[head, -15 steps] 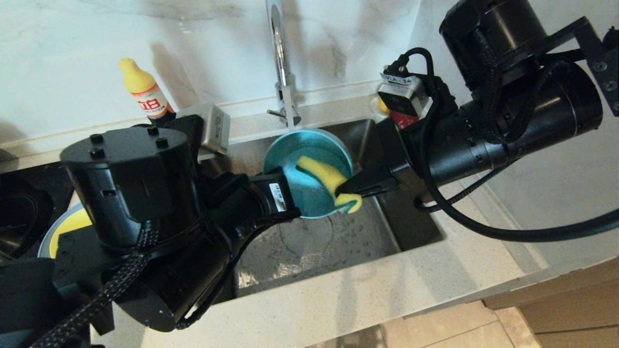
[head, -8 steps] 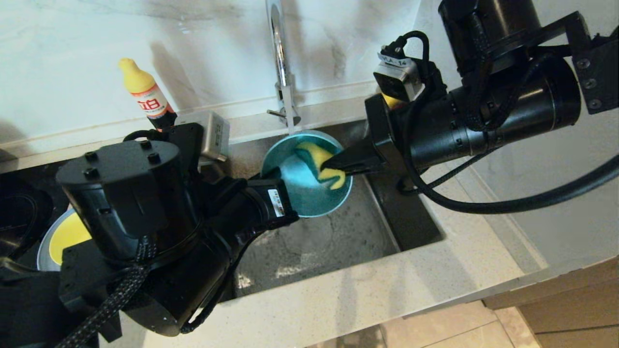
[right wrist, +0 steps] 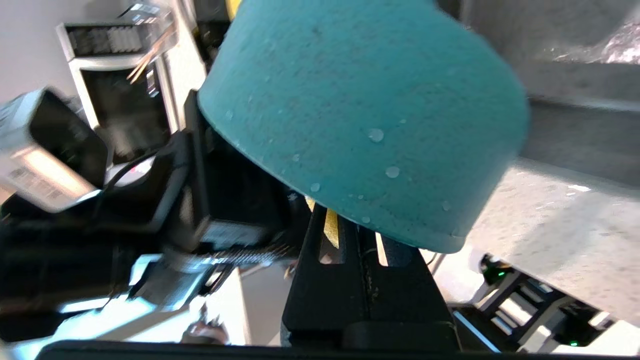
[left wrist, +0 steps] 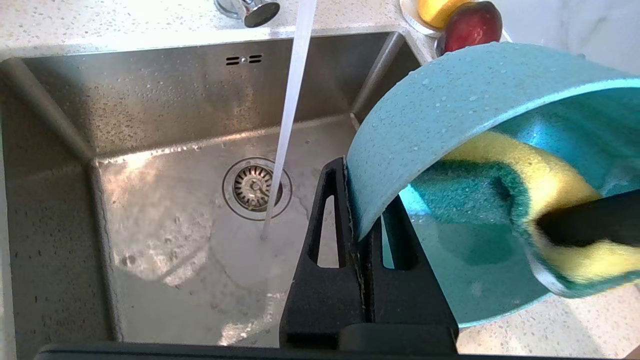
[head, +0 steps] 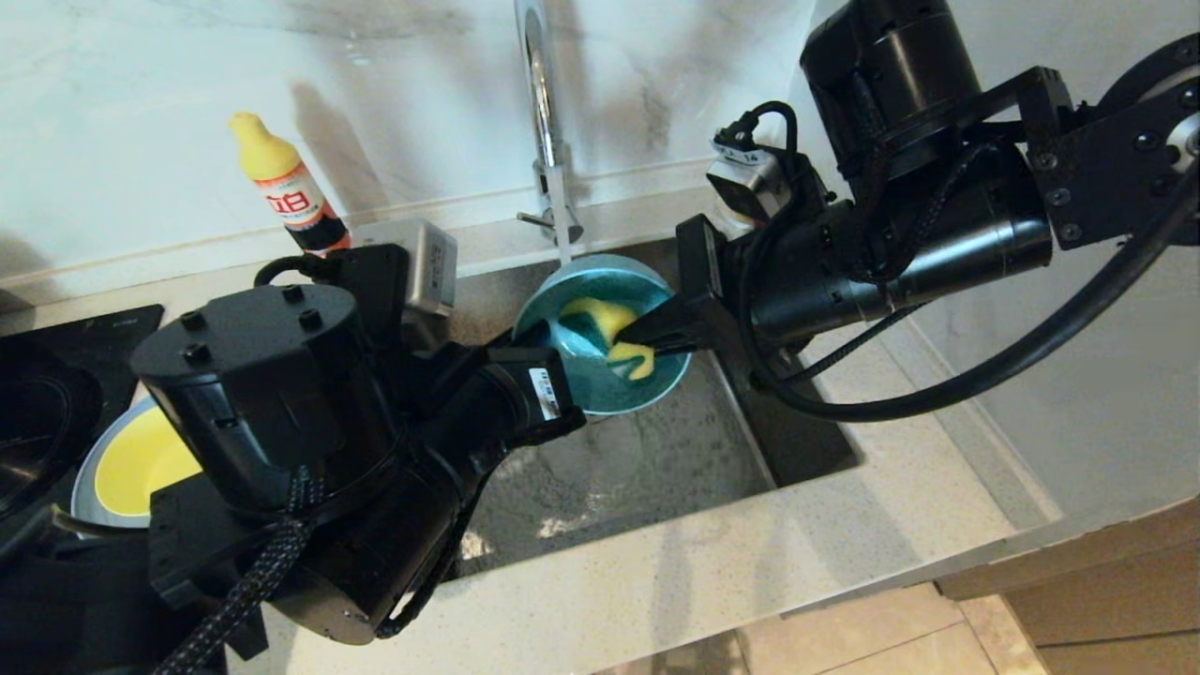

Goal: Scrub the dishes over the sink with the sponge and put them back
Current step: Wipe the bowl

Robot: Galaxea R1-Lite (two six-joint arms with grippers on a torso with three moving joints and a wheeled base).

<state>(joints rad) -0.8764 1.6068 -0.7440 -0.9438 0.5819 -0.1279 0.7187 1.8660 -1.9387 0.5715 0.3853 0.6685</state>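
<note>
1. Since the earlier head frames, the right gripper (head: 647, 336) has carried the yellow sponge (head: 609, 330) from the teal bowl's (head: 600, 349) near rim deeper into its hollow, and the bowl has tipped further.
2. Head view: the left gripper (head: 525, 352) is clamped on the bowl's left rim over the sink (head: 656, 469). The sponge lies right of it, with open basin below.
3. Left wrist view: its fingers (left wrist: 325, 240) pinch the rim; the water stream (left wrist: 290, 115) falls just beside the bowl.
4. Right wrist view: the bowl's outer wall fills the upper middle of the frame, and those fingers (right wrist: 325, 250), clenched on the sponge, reach under the rim.
</note>
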